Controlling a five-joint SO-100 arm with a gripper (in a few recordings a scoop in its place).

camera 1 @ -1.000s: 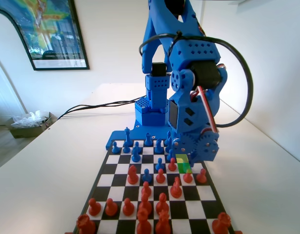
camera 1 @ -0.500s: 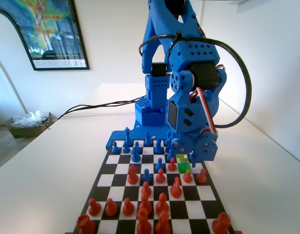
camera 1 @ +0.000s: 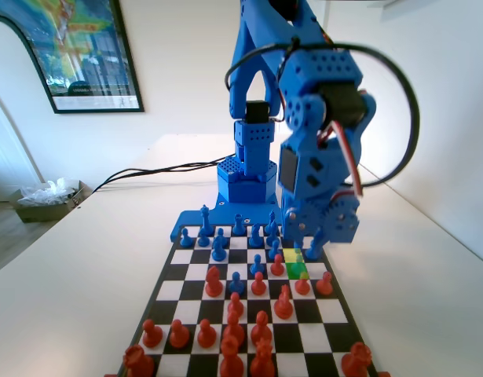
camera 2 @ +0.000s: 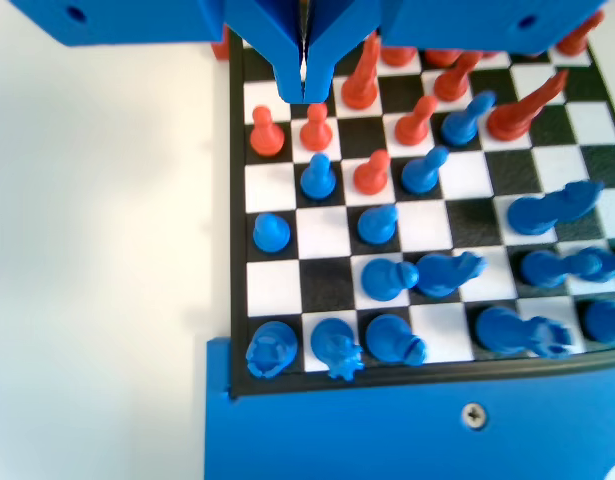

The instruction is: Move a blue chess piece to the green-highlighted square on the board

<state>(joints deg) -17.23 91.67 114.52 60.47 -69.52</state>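
Blue chess piece (camera 2: 317, 178): a ball-headed pawn standing upright on a dark square, second file from the left edge of the board (camera 2: 237, 300) in the wrist view. It is further forward than the blue pawns (camera 2: 270, 232) beside it, with a red pawn (camera 2: 370, 172) on the next square to its right and two red pawns (camera 2: 315, 125) just beyond it.

Fixed view, near to far: red pieces (camera 1: 233, 345) crowd the near ranks. The green-highlighted square (camera 1: 299, 271) lies at right of centre, with a paler yellow-green square (camera 1: 292, 255) touching its far side. Whether the pawn stands on the green tint cannot be told here. Beyond are the blue back ranks and the blue arm (camera 1: 320, 157), bent low over the right files. The board rests on a plain white table (camera 1: 84, 259). Black cables (camera 1: 162, 166) run off to the left, past a low box (camera 1: 45, 200) with crumpled wrapping. A framed poster (camera 1: 84, 47) hangs on the white wall.

The wrist view supplies the jaw detail. The gripper (camera 2: 303, 90) hangs above the ranks past the pawn, its jaws pressed together to a thin slit and gripping nothing.
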